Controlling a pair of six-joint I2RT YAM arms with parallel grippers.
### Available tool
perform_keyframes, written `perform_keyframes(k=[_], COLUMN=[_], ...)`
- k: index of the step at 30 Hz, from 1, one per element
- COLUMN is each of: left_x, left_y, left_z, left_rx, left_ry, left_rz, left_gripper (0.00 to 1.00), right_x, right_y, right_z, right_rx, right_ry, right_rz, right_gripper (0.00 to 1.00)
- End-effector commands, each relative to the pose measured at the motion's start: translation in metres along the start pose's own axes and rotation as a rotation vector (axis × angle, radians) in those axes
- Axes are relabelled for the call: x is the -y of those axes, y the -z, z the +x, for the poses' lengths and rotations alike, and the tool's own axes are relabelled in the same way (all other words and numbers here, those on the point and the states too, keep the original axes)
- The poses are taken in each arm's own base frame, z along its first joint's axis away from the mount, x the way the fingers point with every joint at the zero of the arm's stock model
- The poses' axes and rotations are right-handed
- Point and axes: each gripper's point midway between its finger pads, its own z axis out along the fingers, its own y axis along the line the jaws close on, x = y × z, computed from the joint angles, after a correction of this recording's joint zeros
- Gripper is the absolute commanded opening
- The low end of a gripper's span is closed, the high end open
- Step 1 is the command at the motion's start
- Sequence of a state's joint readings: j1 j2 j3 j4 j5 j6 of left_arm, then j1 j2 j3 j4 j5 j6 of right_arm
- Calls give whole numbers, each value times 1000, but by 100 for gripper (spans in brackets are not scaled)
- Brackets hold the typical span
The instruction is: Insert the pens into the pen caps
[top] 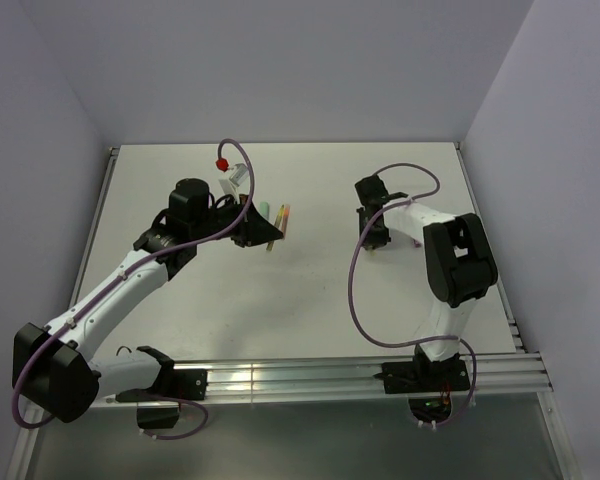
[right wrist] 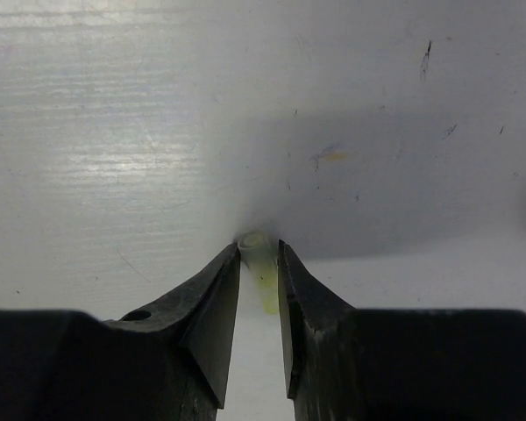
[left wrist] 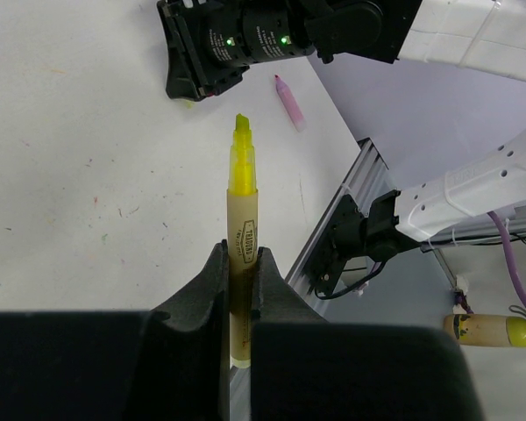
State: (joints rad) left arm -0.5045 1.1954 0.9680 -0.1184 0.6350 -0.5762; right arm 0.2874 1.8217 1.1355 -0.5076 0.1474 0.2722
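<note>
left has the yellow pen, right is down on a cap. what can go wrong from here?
1. The right fingers flank the cap only at their very tips; it may squirt out or tip.
2. The left fingers hold the yellow pen toward its rear, so its long free end may pivot when pushed into the cap.
3. A pink pen lies near the right fingers and may get knocked.

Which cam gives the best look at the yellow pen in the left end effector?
Left wrist: the yellow pen runs up the frame centre, clamped in the left end effector, label and bare tip visible. Top external shows only a thin coloured sliver at that end effector, too small for detail. Right wrist doesn't show it.
</note>
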Motion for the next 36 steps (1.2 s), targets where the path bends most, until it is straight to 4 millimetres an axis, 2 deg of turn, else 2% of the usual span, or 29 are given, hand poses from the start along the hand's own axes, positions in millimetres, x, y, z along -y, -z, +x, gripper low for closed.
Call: perform_keyframes(k=[1,5,7,8,9,12,15,18,19,22,23,25,26,27,28,29,30,32,33,35,36], left_x=[2,0,0,0,0,-2,-3,-1,-1,7,10,16,19,24,28,32,44,49,63,66,73], left_y=[0,-1,-1,-2,-3,-5,-8,-10,-10,-10,-11,-11,-11,-12,-14,-15,-18,-26,-31,-40,-42], left_z=[-1,-2,-2,0,-1,0,2,-2,0,-14,-18,-30,-34,-43,-48,-52,-56,-61,-63,-64,-67], left_rx=[0,0,0,-6,-5,-12,-12,8,10,73,87,118,129,152,164,173,184,206,206,208,210], left_ry=[-33,-31,-31,-27,-28,-23,-15,-10,6,5,3,-3,-7,-20,-27,-35,-54,-78,-100,-110,-116], left_rz=[20,13,15,16,17,20,29,49,49,79,90,105,108,111,116,122,142,131,154,149,163], left_gripper=[0,0,0,0,0,0,0,0,0,0,0,0,0,0,0,0,0,0,0,0,0], right_x=[-2,0,0,0,-1,-1,-8,-25,-31,-49,-57,-68,-71,-75,-75,-72,-74,-73,-73,-77,-77], right_y=[-5,-6,-6,-6,-6,-6,-1,23,40,78,109,146,178,197,213,244,260,292,310,327,342], right_z=[1,4,4,5,5,7,2,-18,-32,-56,-66,-82,-94,-98,-102,-113,-115,-122,-121,-117,-114], right_rx=[-39,-67,-73,-78,-82,-82,-48,30,96,202,263,342,407,428,458,528,549,616,634,658,682], right_ry=[-30,-20,-21,-20,-21,-31,-59,-92,-108,-176,-194,-245,-249,-256,-264,-265,-268,-281,-301,-316,-330], right_rz=[-1,12,12,12,10,3,-37,-140,-185,-319,-402,-510,-570,-617,-637,-669,-701,-753,-793,-861,-899], right_gripper=[31,28,23,20,11,0,0,0,0,0,0,0,0,0,0,0,0,0,0,0,0])
